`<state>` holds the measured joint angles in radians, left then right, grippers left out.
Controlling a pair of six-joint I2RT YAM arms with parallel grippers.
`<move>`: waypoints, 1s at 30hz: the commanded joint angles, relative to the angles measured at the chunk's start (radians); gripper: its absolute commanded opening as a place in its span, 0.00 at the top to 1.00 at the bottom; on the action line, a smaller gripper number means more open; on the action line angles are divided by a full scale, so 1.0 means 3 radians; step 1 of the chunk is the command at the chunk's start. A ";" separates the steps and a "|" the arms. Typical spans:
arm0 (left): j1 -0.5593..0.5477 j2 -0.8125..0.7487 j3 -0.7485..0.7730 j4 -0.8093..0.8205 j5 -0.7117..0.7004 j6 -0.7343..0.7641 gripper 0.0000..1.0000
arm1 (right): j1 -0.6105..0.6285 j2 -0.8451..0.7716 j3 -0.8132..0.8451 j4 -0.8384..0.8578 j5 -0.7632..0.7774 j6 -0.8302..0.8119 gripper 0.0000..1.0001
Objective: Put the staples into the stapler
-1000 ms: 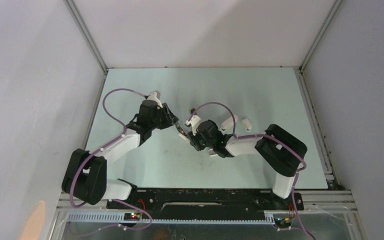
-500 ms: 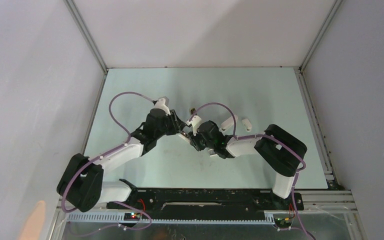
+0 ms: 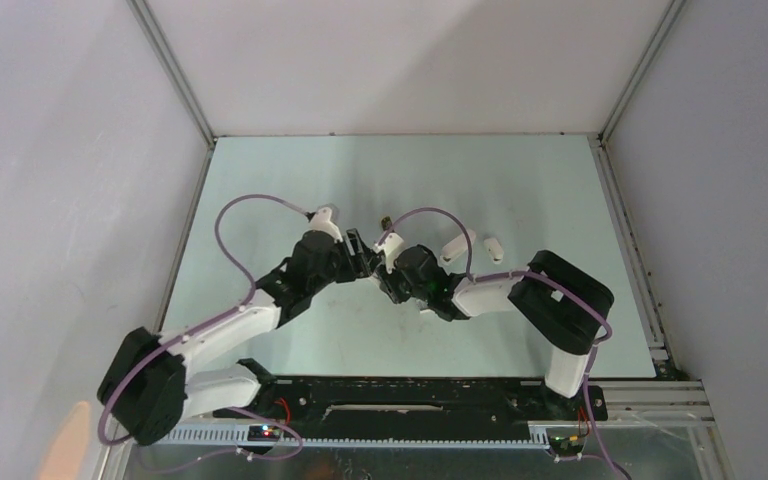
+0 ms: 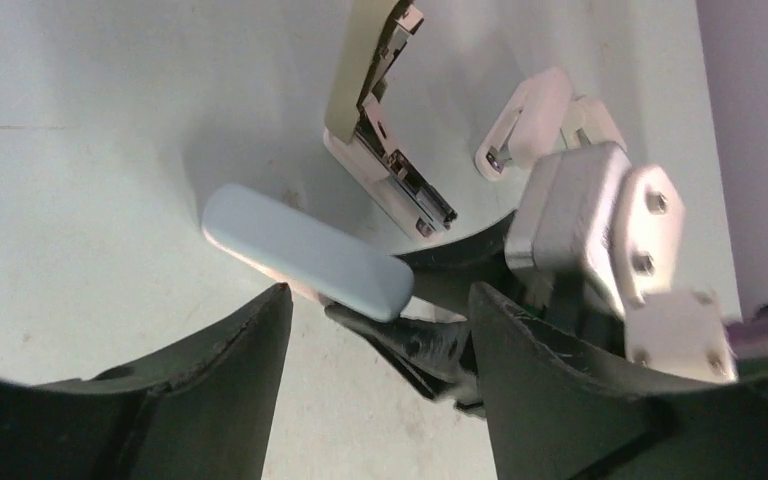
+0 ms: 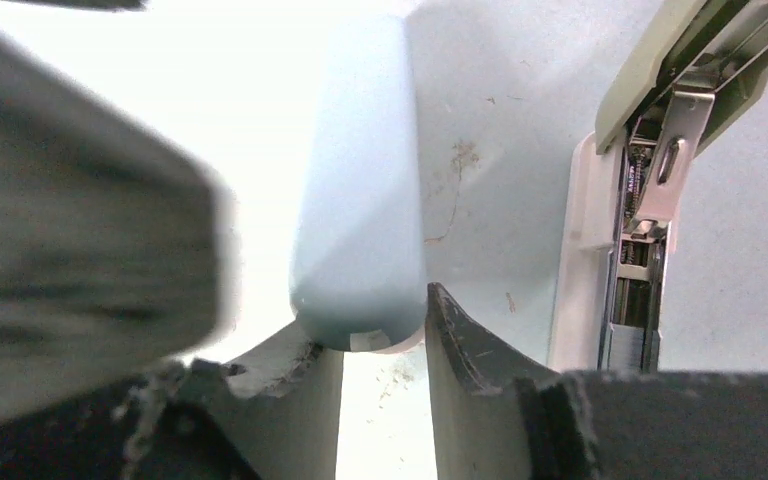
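With our right gripper (image 5: 370, 320) pinching the blue bar (image 5: 360, 200) and our left gripper (image 4: 380, 295) spread empty, we should let the bar go and draw back.

Pale green table (image 3: 520, 180), scuffed and speckled around the middle, boxed in by white walls (image 3: 410, 60), with aluminium posts (image 3: 173, 72) running up the back corners. Right of centre, a longer white piece (image 3: 455, 247) and, just beside it, a stubbier white piece (image 3: 493, 247), the two not touching. Mid-table, a pale blue bar (image 4: 300, 250) with rounded ends.
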<state>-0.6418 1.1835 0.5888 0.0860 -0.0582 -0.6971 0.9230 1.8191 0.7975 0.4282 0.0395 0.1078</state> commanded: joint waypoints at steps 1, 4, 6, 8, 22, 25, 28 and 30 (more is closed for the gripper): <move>-0.0061 -0.0545 -0.0025 -0.0383 -0.0188 -0.0029 0.27 | 0.0068 -0.0082 -0.0061 -0.0186 0.0084 0.0122 0.72; -0.0058 -0.0952 0.0001 -0.0747 -0.0392 0.0052 0.20 | 0.0109 -0.0195 -0.0061 -0.0334 0.0155 0.0155 0.58; -0.0053 -0.1257 0.0040 -0.1024 -0.0539 0.0128 0.15 | 0.0148 -0.0282 -0.0061 -0.0479 0.0229 0.0188 0.49; -0.0044 -0.1605 0.0108 -0.1333 -0.0684 0.0214 0.11 | 0.0187 -0.0407 -0.0061 -0.0657 0.0304 0.0232 0.41; -0.0035 -0.3268 0.0668 -0.2777 -0.1306 0.1066 0.00 | 0.0345 -0.0935 0.0798 -0.2617 0.0465 0.0529 0.27; -0.0034 -0.3448 0.0640 -0.2738 -0.1217 0.1277 0.00 | 0.0337 -0.0731 0.1167 -0.2954 0.0443 0.0440 0.29; -0.0037 -0.3563 0.0520 -0.2623 -0.1169 0.1426 0.00 | 0.0296 -0.0457 0.1610 -0.3251 0.0419 0.0344 0.31; -0.0032 -0.3591 0.0456 -0.2577 -0.1132 0.1488 0.00 | 0.0255 -0.0214 0.1843 -0.3390 0.0402 0.0276 0.31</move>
<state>-0.6521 0.1204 0.7586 -0.7013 -0.4156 -0.3489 1.0164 1.6512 1.2251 -0.4339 0.1562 0.2344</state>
